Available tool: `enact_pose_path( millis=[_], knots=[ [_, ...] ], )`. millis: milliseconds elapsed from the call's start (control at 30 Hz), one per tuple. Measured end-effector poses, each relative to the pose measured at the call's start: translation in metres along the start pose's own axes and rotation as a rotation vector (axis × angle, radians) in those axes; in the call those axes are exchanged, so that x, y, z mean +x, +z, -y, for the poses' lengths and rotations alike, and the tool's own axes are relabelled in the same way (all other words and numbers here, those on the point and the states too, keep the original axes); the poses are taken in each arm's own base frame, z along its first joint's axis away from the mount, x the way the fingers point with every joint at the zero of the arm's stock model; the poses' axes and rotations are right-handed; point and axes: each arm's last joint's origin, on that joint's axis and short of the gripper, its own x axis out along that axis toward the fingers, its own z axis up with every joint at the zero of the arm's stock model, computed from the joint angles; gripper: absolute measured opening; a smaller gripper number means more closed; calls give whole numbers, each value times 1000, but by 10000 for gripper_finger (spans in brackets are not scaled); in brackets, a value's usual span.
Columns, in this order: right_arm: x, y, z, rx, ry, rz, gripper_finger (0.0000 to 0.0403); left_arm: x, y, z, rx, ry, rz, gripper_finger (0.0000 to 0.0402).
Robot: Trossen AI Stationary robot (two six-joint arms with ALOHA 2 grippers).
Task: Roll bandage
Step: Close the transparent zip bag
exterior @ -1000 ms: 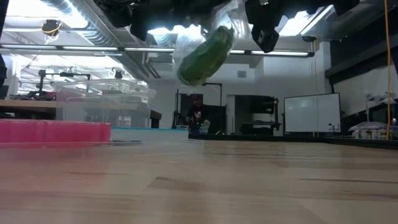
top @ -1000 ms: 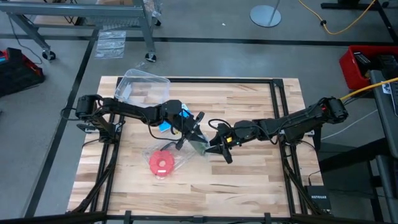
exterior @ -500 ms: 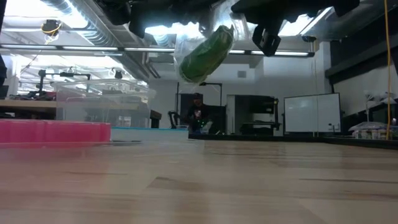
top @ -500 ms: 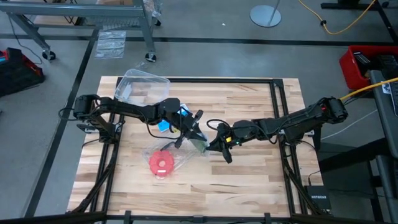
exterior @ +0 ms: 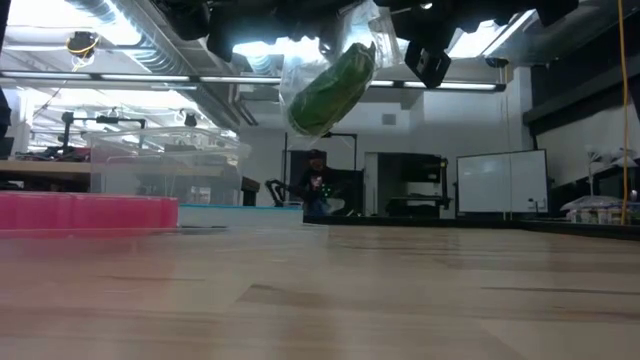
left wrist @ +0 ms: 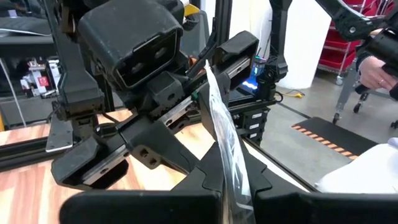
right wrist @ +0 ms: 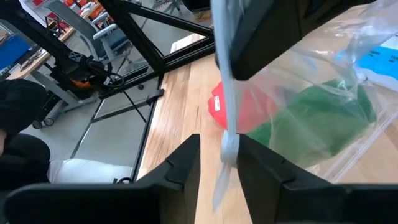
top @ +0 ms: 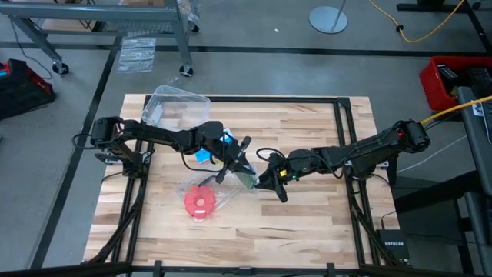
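The dark green bandage (exterior: 330, 88) is a bundle inside a clear plastic bag (exterior: 300, 75) that hangs well above the table; it also shows in the right wrist view (right wrist: 317, 118). My left gripper (top: 240, 163) is at the table's middle, shut on the bag. My right gripper (top: 270, 178) is just to its right, open. Its fingers stand on either side of the bag's stiff edge strip (right wrist: 226, 140), and I cannot tell whether they touch it. My left gripper pinches the clear bag's edge strip (left wrist: 231, 186) between its two fingers, which come in from the table's left. The bag hangs below the fingers, clear of the table, with the green bundle tilted inside it.
A red round disc (top: 201, 202) lies on the table under clear plastic, near and left of the grippers. A blue-and-white pill box (top: 209, 152) lies by the left arm. A clear plastic container (top: 177, 108) stands at the far left. Bare wood lies on the right and near sides.
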Motion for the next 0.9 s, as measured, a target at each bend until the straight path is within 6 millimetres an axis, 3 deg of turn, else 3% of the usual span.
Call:
enact_pose_path(
  millis=[400,733,900],
  knots=[
    [0,0,0,0,-1,1,104,0,0,1,-43,-32,-1,0],
    [0,0,0,0,-2,1,36,0,-4,2,-68,-36,-36,0],
    [0,0,0,0,14,-8,22,0,-3,2,-57,-36,-31,0]
  ],
)
